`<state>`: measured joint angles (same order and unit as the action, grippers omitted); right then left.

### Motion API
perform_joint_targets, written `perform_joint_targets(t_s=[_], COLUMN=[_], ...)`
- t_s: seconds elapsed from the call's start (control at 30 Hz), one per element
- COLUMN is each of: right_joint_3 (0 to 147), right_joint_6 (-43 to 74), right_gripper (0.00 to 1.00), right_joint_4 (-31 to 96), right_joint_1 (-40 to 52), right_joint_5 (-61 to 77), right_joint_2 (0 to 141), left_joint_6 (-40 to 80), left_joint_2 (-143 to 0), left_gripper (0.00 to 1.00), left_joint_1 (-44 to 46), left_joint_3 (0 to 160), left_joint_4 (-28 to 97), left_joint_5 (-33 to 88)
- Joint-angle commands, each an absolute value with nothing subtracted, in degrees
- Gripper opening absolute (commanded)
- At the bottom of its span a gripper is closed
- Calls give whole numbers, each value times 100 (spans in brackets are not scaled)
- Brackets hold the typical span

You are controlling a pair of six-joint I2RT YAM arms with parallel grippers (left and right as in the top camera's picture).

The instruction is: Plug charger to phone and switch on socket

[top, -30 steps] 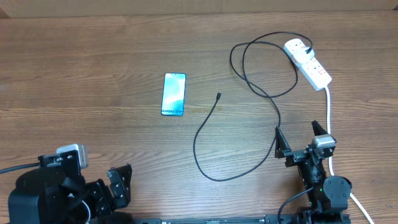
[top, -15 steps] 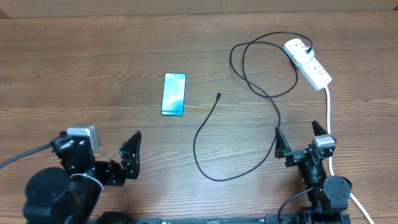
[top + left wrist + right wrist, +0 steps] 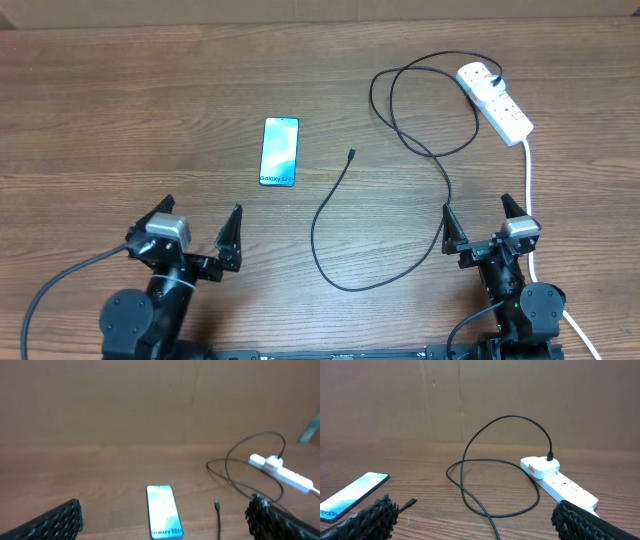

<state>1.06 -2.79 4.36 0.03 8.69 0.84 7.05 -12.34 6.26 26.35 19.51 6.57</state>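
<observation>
Brown wooden worktop: we record flat cyan-screened smartphone centre-left; thin black charger cable, loose tip near it, not touching, plug end in white power strip far right. Spread wide, empty: left fingers, right fingers.

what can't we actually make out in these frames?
Switch position on the socket: too small overhead, unclear at right wrist's angle.
Port on the phone: too small overhead, blurred in left wrist.
Connector type on the charger: too small in every view.
Far end of the white lead: cut off by overhead's bottom edge.
</observation>
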Motion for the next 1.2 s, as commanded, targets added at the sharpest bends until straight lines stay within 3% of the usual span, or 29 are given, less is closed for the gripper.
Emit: perform_joint_targets(t_s=[0.0, 0.87, 1.17], right_joint_3=[49, 49, 49], right_joint_6=[-349, -349, -349], right_gripper=[100, 100, 100], right_joint_4=[416, 416, 416], right_joint_1=[-19, -19, -19], right_joint_5=[847, 847, 847], right_joint_2=[16, 16, 16], left_joint_6=[574, 646, 646], left_joint_2=[-978, -16, -16], left_gripper=[99, 99, 100], left_joint_1=[602, 589, 589], left_joint_3=[2198, 519, 23], left_joint_4=[1614, -30, -47], left_joint_5=[528, -40, -62])
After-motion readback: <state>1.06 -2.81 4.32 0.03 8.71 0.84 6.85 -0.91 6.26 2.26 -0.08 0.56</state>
